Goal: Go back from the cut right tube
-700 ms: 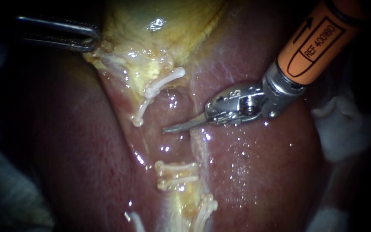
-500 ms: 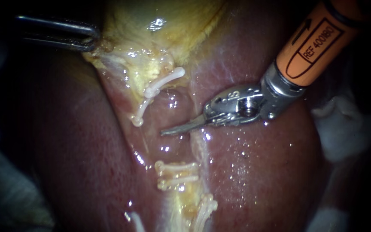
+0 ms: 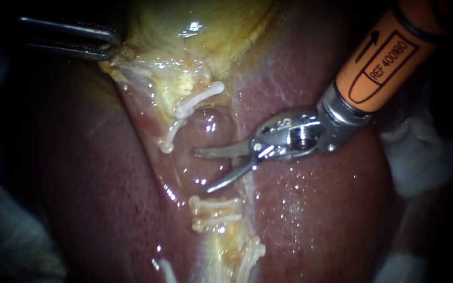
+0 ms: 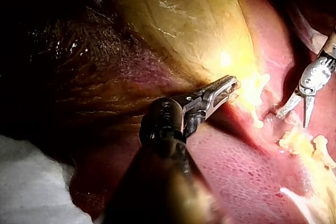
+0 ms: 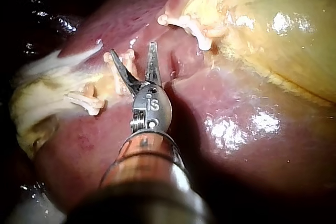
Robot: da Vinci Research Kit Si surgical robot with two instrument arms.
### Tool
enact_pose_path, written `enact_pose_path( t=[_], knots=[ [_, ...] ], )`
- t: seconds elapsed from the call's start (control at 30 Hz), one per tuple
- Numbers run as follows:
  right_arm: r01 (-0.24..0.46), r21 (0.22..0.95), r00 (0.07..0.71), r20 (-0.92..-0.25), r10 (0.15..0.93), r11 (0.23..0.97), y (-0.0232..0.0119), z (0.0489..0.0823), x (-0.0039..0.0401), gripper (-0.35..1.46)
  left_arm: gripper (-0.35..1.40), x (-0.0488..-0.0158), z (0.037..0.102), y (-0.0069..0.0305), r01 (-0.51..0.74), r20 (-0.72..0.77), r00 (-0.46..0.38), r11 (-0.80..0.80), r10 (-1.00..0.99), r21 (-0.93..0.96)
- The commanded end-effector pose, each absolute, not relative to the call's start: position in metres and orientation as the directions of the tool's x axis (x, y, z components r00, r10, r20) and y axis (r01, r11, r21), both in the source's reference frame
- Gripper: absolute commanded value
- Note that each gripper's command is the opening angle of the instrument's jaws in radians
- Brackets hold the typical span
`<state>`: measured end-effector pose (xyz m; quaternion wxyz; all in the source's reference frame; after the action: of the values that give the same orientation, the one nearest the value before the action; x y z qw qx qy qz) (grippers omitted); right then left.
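My right instrument [image 3: 205,170] comes in from the upper right on an orange shaft. Its two thin blades stand open over the wet gap between the upper white clips [image 3: 197,102] and the lower clips [image 3: 216,214]. A pale edge of the liver runs down beside the lower blade toward the lower clips. In the right wrist view the open blades of this instrument [image 5: 133,50] hold nothing, with clips [image 5: 181,23] ahead of them. My left instrument [image 3: 108,47] enters from the upper left, its jaws shut on the yellow gallbladder [image 3: 195,31] edge; the left wrist view shows the same instrument [image 4: 224,88] gripping.
The dark red liver [image 3: 315,209] lies all around the clipped strand. More clips [image 3: 250,256] sit lower on the strand. White gauze [image 3: 420,157] lies at the right edge, and pale cloth [image 4: 31,182] shows beside the left instrument's shaft.
The right instrument's blades were shut together and now stand open. Its tip has stayed in the same gap between the clips. The left instrument has not moved.
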<state>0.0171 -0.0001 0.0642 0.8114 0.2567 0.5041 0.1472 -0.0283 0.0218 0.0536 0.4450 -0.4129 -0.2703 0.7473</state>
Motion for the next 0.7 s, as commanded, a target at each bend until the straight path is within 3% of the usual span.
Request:
enact_pose_path(
  t=[0.03,0.17,0.27,0.53,0.7],
  knots=[
    [-0.03,0.553,0.438,-0.741,0.509,0.832,-0.0003,0.0637,0.0167,1.43,-0.35,-0.0283,0.0537,0.0218,-0.443,-0.377,-0.263,-0.458,0.888,-0.771],
    [-0.1,0.455,0.457,-0.769,0.448,0.885,-0.0012,0.0618,0.0151,1.43,-0.35,-0.0282,0.0539,0.0219,-0.442,-0.377,-0.263,-0.458,0.888,-0.771],
    [-0.128,0.411,0.51,-0.753,0.416,0.902,-0.0008,0.0602,0.0136,1.44,-0.35,-0.0281,0.0539,0.0219,-0.444,-0.378,-0.262,-0.459,0.888,-0.77],
    [-0.143,0.319,0.726,-0.609,0.318,0.937,0.0007,0.0577,0.0088,1.44,-0.35,-0.028,0.0541,0.022,-0.444,-0.378,-0.262,-0.459,0.888,-0.77],
    [-0.125,0.293,0.78,-0.562,0.276,0.948,0.0009,0.0578,0.0074,1.44,-0.35,-0.0281,0.0546,0.0219,-0.445,-0.38,-0.262,-0.461,0.887,-0.768]
  ],
)
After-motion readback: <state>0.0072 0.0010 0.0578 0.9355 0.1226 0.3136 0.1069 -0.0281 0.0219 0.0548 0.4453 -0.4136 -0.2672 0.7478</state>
